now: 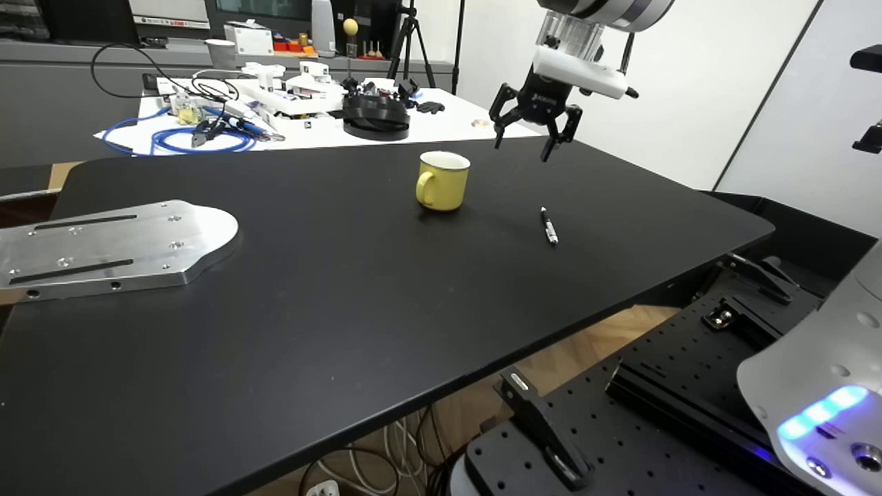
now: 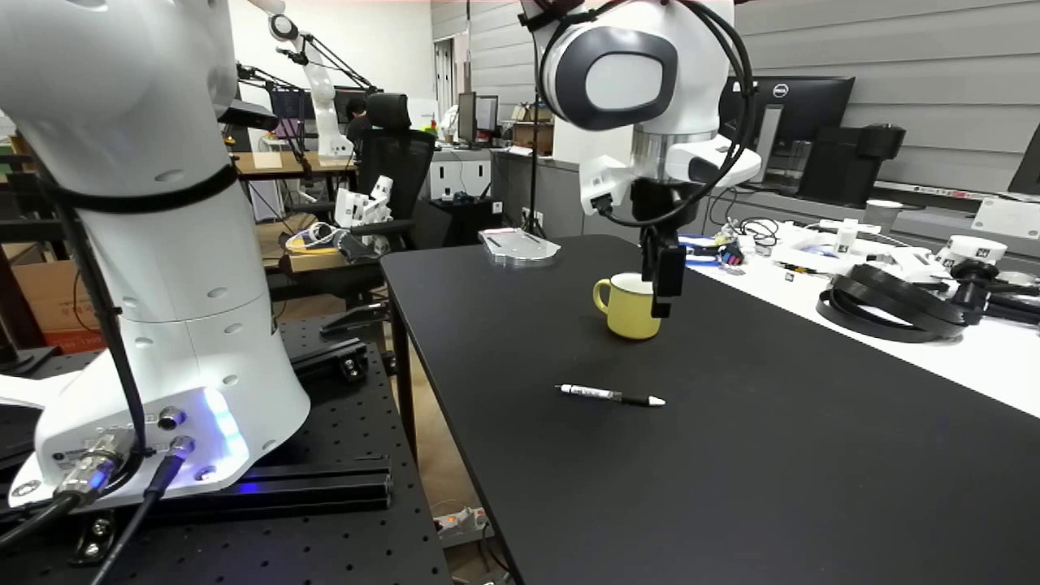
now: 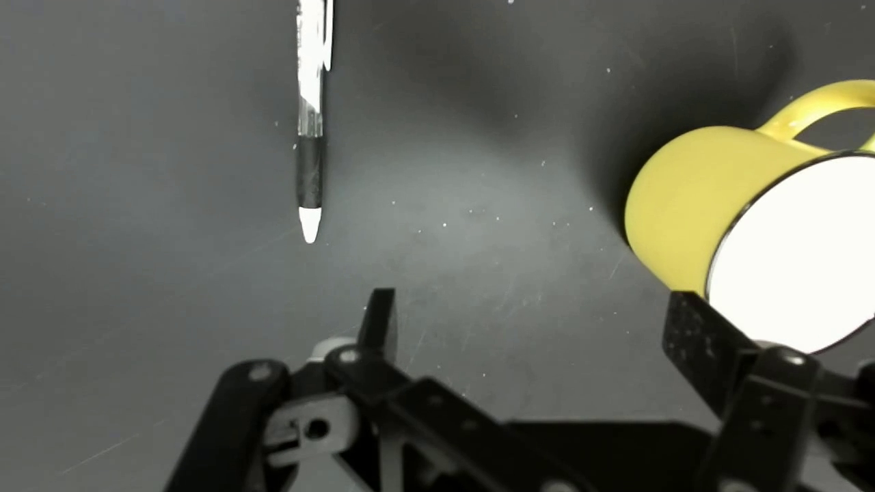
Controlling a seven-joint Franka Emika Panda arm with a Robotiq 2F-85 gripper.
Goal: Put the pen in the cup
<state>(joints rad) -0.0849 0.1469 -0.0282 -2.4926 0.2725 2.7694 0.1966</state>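
Observation:
The pen (image 1: 550, 231) lies flat on the black table, white with a dark grip and a white tip. It also shows in an exterior view (image 2: 609, 396) and in the wrist view (image 3: 310, 164), where its upper end is cut off. The yellow cup (image 1: 441, 187) stands upright, with a pale inside and a handle; it also shows in an exterior view (image 2: 627, 313) and in the wrist view (image 3: 690, 205). My gripper (image 1: 522, 152) is open and empty above the table, fingers down. In the wrist view (image 3: 533, 294) the right finger overlaps the cup; the pen lies ahead of the left finger.
A silver metal plate (image 1: 131, 241) lies at the far end of the black table (image 1: 310, 344); it also shows in an exterior view (image 2: 520, 245). A white table (image 1: 451, 124) with cables, black rings and white parts adjoins it. The robot base (image 2: 187, 406) stands beside the table edge.

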